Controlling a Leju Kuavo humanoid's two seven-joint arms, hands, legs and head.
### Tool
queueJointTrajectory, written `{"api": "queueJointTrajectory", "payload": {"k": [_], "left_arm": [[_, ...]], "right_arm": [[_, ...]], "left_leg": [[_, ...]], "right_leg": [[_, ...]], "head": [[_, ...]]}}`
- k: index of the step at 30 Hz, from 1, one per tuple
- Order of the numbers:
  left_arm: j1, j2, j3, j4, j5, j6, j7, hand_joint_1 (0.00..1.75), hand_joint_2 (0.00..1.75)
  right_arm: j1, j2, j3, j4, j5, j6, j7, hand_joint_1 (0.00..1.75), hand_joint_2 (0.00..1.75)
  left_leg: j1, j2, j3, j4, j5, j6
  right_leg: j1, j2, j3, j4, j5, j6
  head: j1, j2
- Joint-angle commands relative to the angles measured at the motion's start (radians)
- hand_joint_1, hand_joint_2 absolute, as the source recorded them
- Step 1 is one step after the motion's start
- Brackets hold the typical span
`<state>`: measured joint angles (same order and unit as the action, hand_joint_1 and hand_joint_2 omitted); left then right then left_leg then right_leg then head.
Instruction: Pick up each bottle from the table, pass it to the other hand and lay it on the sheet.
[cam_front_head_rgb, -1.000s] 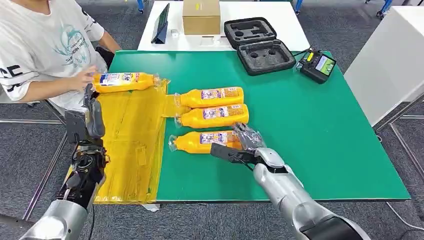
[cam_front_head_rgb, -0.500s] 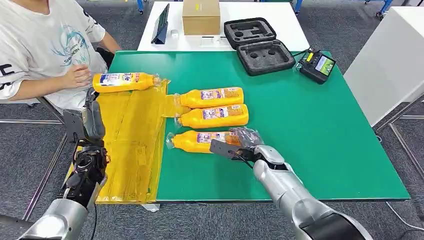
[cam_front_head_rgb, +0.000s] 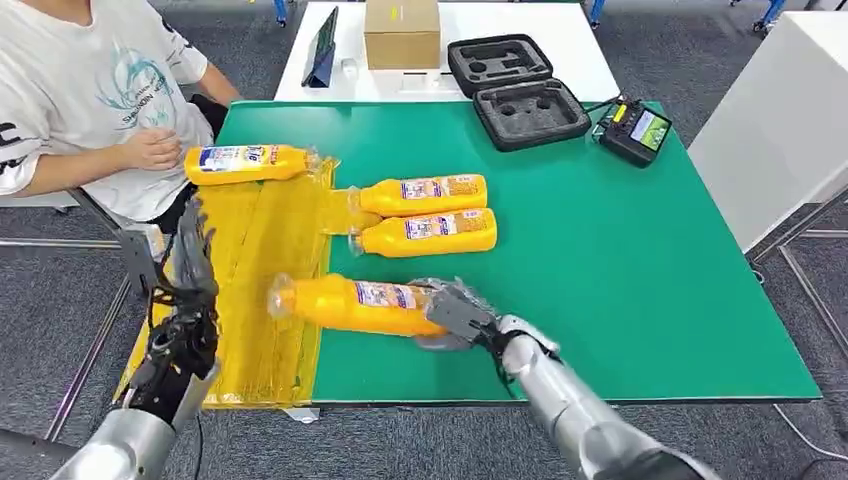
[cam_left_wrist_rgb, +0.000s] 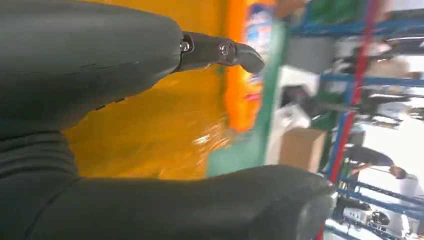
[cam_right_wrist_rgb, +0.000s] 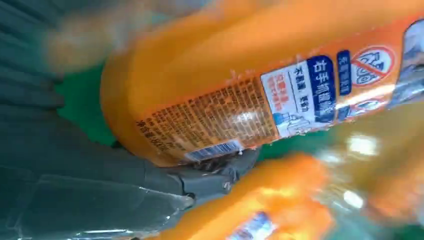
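Observation:
My right hand (cam_front_head_rgb: 455, 312) grips the base end of an orange bottle (cam_front_head_rgb: 355, 303) and holds it lifted over the green table (cam_front_head_rgb: 620, 260), its cap end over the edge of the yellow sheet (cam_front_head_rgb: 255, 270). Up close, that bottle (cam_right_wrist_rgb: 260, 85) lies against my right hand (cam_right_wrist_rgb: 100, 180). Two more orange bottles (cam_front_head_rgb: 420, 193) (cam_front_head_rgb: 425, 232) lie side by side on the green surface. Another bottle (cam_front_head_rgb: 245, 162) rests at the sheet's far end. My left hand (cam_front_head_rgb: 190, 262) stands open at the sheet's left edge, fingers spread, holding nothing; its thumb and fingers (cam_left_wrist_rgb: 220, 51) frame the sheet (cam_left_wrist_rgb: 150, 130).
A person in a white shirt (cam_front_head_rgb: 90, 90) sits at the table's far left, one hand near the far bottle. A black foam case (cam_front_head_rgb: 515, 90), a handheld controller (cam_front_head_rgb: 637, 130) and a cardboard box (cam_front_head_rgb: 402, 32) sit at the back. The table's right half is bare green.
My right hand closed on the nearest bottle, lifted it and carried it left toward the sheet. My left hand shifted slightly and spread its fingers. The person's hand withdrew from the far bottle.

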<state>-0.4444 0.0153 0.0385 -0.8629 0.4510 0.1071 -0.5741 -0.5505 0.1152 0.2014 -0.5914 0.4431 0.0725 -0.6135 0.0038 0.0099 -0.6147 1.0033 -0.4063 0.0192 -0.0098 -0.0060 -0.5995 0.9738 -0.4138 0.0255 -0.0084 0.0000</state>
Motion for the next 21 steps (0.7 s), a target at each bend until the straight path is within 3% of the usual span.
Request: {"api": "queueJointTrajectory", "payload": {"k": [1,9,13,14,17,21], "left_arm": [[0.172,-0.015,0.115,-0.063,0.13,-0.017,0.011,0.0,0.0],[0.288,-0.033,0.276,-0.179,0.201,-0.046,0.01,0.0,0.0],[0.331,-0.057,0.259,-0.27,0.117,-0.037,-0.027,0.0,0.0],[0.349,-0.075,0.253,-0.313,0.1,-0.04,-0.023,0.0,1.75],[0.424,-0.119,0.173,-0.478,0.006,-0.014,-0.018,0.0,1.75],[0.427,-0.115,0.158,-0.485,-0.001,-0.018,-0.015,0.0,1.75]], "right_arm": [[0.123,0.035,-0.042,-0.271,-0.329,0.053,-0.054,1.75,1.75],[0.101,0.049,-0.004,-0.235,-0.408,0.013,-0.044,1.75,1.75],[0.09,0.057,-0.03,-0.187,-0.48,0.01,-0.029,1.75,1.75],[0.084,0.059,-0.029,-0.164,-0.495,-0.004,-0.018,1.75,1.75],[0.061,0.079,-0.025,-0.074,-0.546,-0.042,0.008,1.75,1.75],[0.059,0.08,-0.019,-0.067,-0.549,-0.046,0.008,1.75,1.75]], "left_leg": [[0.0,0.002,0.006,-0.001,-0.004,-0.001],[0.0,0.003,0.0,0.0,-0.003,-0.001],[0.0,0.001,-0.003,0.0,-0.002,-0.001],[0.0,0.001,-0.001,0.0,-0.003,-0.001],[0.001,0.002,-0.001,0.0,-0.003,-0.001],[0.0,0.0,-0.003,0.0,-0.002,0.0]], "right_leg": [[0.0,0.003,0.005,-0.002,-0.002,-0.001],[0.0,0.004,-0.001,-0.001,-0.002,-0.001],[0.0,0.001,-0.004,-0.001,-0.001,-0.001],[0.0,0.001,-0.002,0.0,-0.002,-0.001],[0.001,0.002,-0.002,-0.001,-0.002,-0.001],[0.0,0.0,-0.003,-0.001,-0.002,0.0]], "head": [[0.0,0.0],[0.0,0.0],[0.0,0.0],[0.0,0.0],[0.0,0.0],[0.0,0.0]]}}
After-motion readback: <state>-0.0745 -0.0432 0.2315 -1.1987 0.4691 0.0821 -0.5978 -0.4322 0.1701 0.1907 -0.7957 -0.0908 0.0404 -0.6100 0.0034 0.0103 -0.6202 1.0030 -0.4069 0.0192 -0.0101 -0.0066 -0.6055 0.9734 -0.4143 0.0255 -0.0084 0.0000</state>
